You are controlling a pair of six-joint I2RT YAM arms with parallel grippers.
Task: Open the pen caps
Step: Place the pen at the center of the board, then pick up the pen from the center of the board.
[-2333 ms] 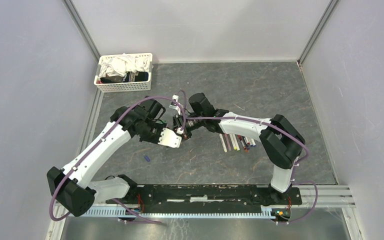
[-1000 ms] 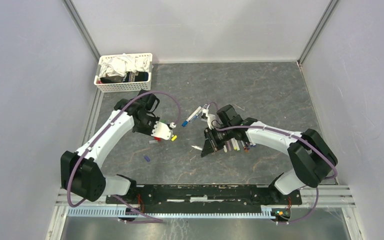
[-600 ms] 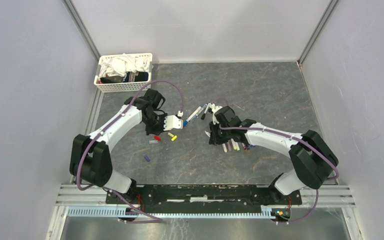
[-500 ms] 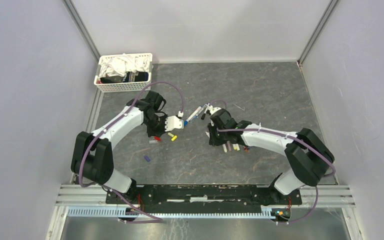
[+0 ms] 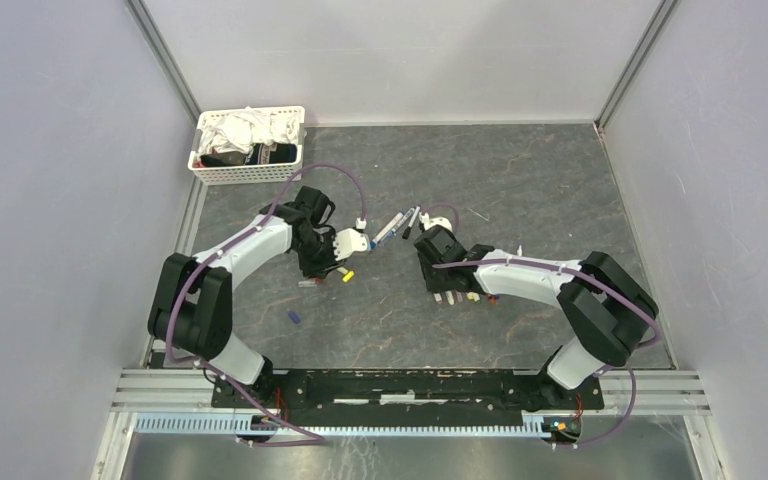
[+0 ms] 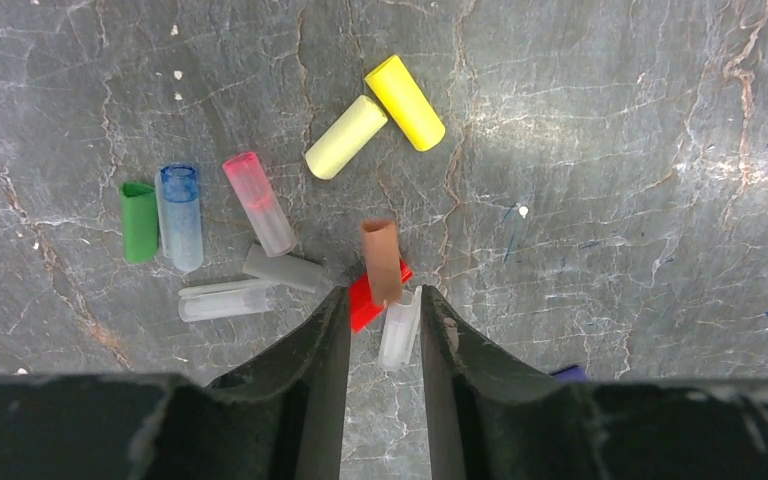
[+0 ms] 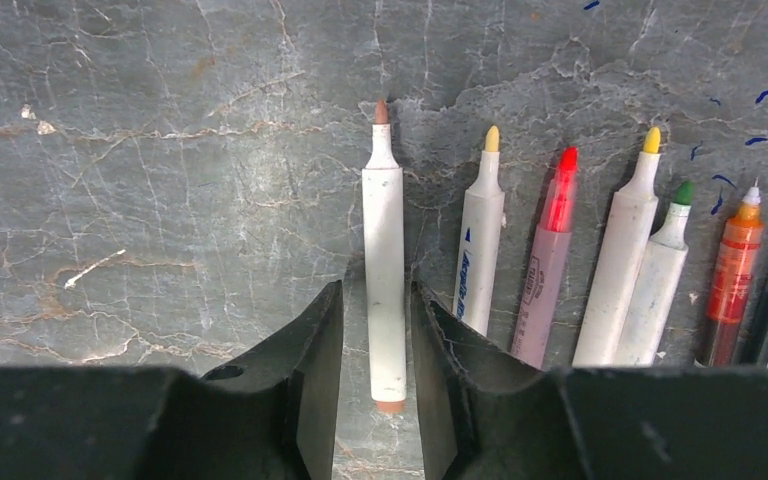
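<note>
Grey marbled tabletop [image 5: 520, 200] carries everything. Left gripper [image 6: 385, 320], jaws narrowly parted and holding nothing, straddles a clear cap [image 6: 400, 335], brown cap [image 6: 381, 260] at its 12 o'clock; right gripper [image 7: 375, 292] likewise straddles the brown-tipped pen [image 7: 384, 230]. Withdrawing skewed could roll either into its neighbours.

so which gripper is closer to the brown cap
Left. The left gripper hovers right at the brown cap. The right gripper is away at the row of pens, straddling the brown-tipped pen.
</note>
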